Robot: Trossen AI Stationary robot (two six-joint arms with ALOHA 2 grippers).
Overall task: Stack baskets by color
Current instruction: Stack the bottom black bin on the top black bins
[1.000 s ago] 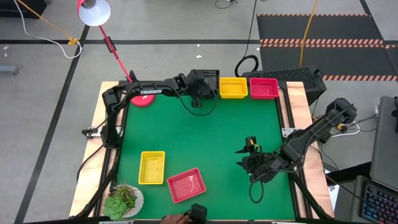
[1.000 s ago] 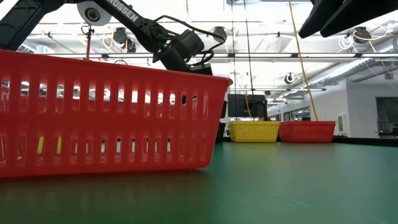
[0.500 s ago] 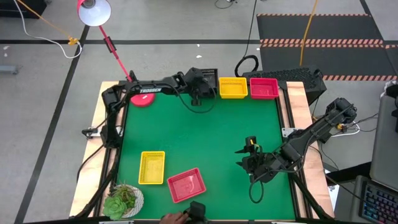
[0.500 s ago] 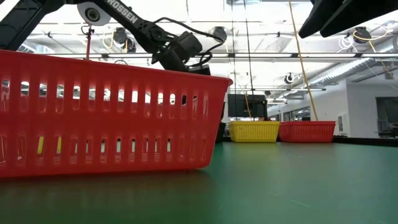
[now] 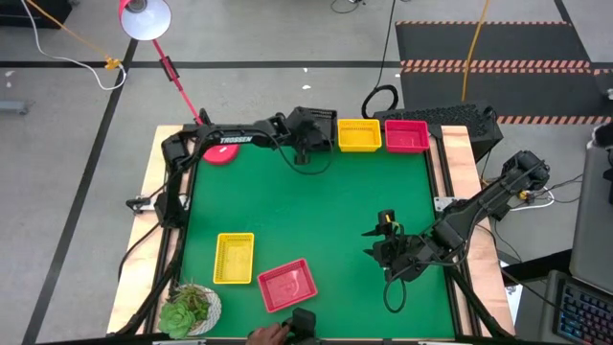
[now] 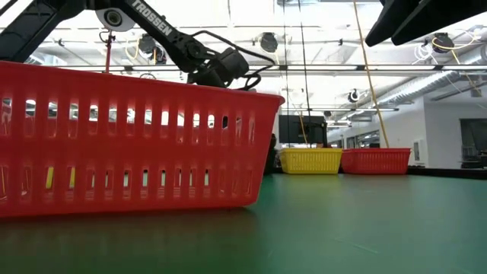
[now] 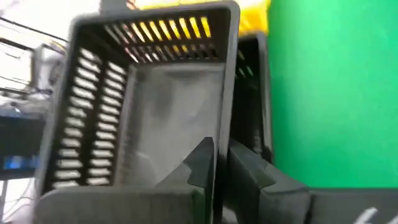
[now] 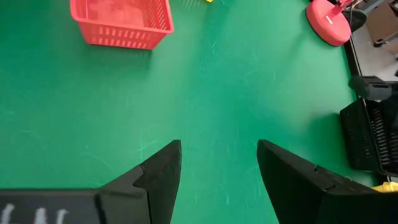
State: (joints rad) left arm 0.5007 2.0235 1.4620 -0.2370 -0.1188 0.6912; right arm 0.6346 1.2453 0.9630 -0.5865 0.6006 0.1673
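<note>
At the table's far edge my left gripper [image 5: 311,125] is shut on a black basket [image 7: 168,106], which sits over a second black basket [image 7: 261,87]. Right of them along the far edge stand a yellow basket [image 5: 359,134] and a red-pink basket [image 5: 406,135]. Another yellow basket [image 5: 234,257] and a red-pink basket [image 5: 285,284] lie flat near the front left. My right gripper [image 5: 378,238] hangs open over bare mat at the right, holding nothing. My left gripper [image 7: 222,168] has the black basket's long side wall [image 7: 227,118] between its fingers, near that wall's near corner. One finger [image 7: 202,165] is inside the basket and the other [image 7: 249,171] outside. The fingers slant down from the table's left. The basket is still held over the lower black basket.
A pink lamp base [image 5: 220,151] stands under the left arm at the far left. A potted plant [image 5: 189,309] sits at the front left corner. A person's hand [image 5: 268,335] shows at the front edge. Bare green mat [image 5: 316,211] fills the middle.
My left gripper has sunk a little with the black basket at the far edge, dropping lower behind the near red-pink basket's rim in the low view.
</note>
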